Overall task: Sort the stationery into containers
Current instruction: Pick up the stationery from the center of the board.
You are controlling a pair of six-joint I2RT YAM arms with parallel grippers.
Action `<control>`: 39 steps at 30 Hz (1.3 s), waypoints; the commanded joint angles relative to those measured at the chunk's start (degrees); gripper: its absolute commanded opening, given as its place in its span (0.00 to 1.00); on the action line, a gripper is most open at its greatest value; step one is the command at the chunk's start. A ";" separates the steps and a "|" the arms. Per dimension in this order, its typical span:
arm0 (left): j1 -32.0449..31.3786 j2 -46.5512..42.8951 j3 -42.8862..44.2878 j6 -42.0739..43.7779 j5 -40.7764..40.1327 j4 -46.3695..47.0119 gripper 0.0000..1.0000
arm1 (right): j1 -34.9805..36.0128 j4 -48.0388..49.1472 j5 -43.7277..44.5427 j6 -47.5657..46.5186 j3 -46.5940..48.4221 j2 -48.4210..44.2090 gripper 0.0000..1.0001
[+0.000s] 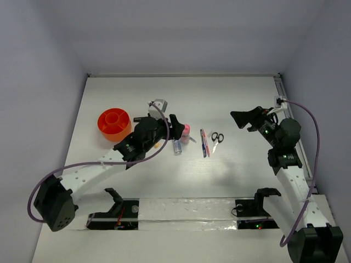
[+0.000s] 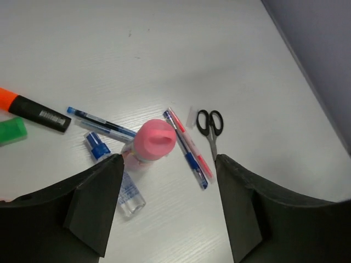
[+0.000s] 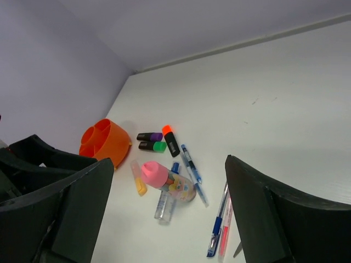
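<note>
White surface, faint wood grain. Plain pale lilac-grey walls close it left, far and right. Even light, soft shadows.

Robot lab test cell, bare white tabletop, plain grey-lilac enclosure walls, two bolted arms, exposed cabling

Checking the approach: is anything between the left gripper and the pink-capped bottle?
Nothing visible does. The left gripper is open, the pink-capped bottle straight ahead; the blue-capped bottle lies beside it, not between.
</note>
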 commanded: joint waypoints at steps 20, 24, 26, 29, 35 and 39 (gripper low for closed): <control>-4.29 23.63 13.66 7.40 -9.88 -1.99 0.79 | -0.34 5.39 -4.94 1.84 -0.29 2.18 0.95; -4.29 26.27 14.97 7.66 -10.15 -2.07 0.78 | -0.34 4.25 -3.99 1.05 0.06 1.48 0.93; -4.29 26.89 15.33 7.83 -10.15 -2.07 0.76 | -0.34 4.95 -4.42 1.58 -0.20 1.48 0.90; -4.29 27.59 15.68 7.75 -10.32 -1.81 0.71 | -0.34 4.61 -4.69 1.32 0.06 1.56 0.88; -5.34 28.03 16.21 8.01 -11.03 -1.90 0.42 | -0.34 4.61 -5.57 1.41 0.06 2.09 0.87; -5.34 27.51 17.00 8.36 -10.85 -3.04 0.25 | -0.34 5.21 -5.39 1.67 -0.20 2.35 0.86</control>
